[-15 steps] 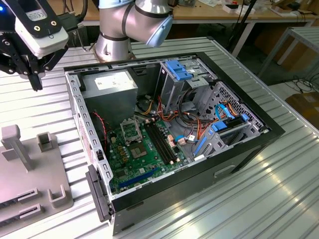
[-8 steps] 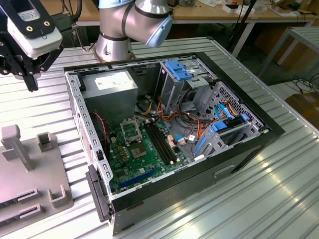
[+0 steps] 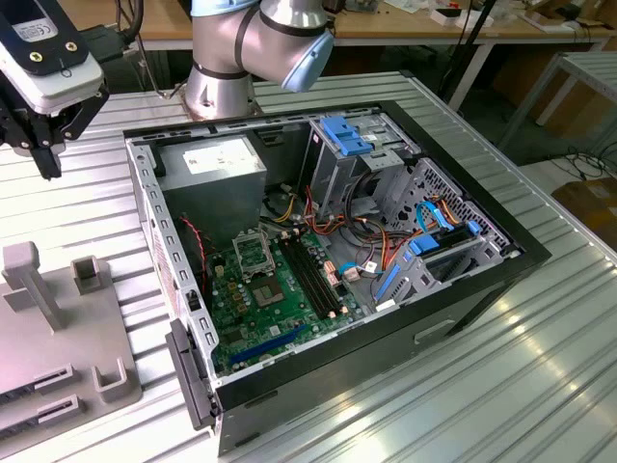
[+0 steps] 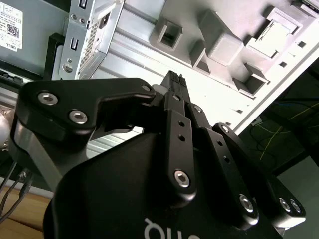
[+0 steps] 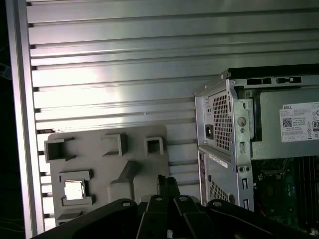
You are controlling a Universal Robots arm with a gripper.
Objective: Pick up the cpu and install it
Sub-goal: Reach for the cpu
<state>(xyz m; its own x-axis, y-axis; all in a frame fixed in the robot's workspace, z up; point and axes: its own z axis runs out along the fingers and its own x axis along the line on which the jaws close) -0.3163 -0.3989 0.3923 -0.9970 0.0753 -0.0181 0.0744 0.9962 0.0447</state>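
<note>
The cpu [image 5: 75, 190], a small silvery square, lies flat in a framed holder on the grey fixture plate [image 5: 124, 169], shown in the first wrist view. My gripper [image 5: 167, 182] hangs above that plate, a short way to the side of the cpu and apart from it. Its dark fingers [image 4: 175, 87] are drawn together with nothing between them. In the exterior view the gripper [image 3: 44, 159] hovers high over the slatted table at the exterior view's left, beyond the fixture plate [image 3: 58, 386]. The metal-framed socket [image 3: 253, 253] sits on the green board [image 3: 280, 309] inside the open computer case.
The open black case [image 3: 328, 260] lies on the slatted metal table [image 3: 540, 376], with a grey power-supply box [image 3: 212, 169], blue drive brackets [image 3: 349, 135] and loose cables inside. Upright grey holders [image 3: 29, 280] stand on the fixture plate. The arm's base [image 3: 222, 68] rises behind the case.
</note>
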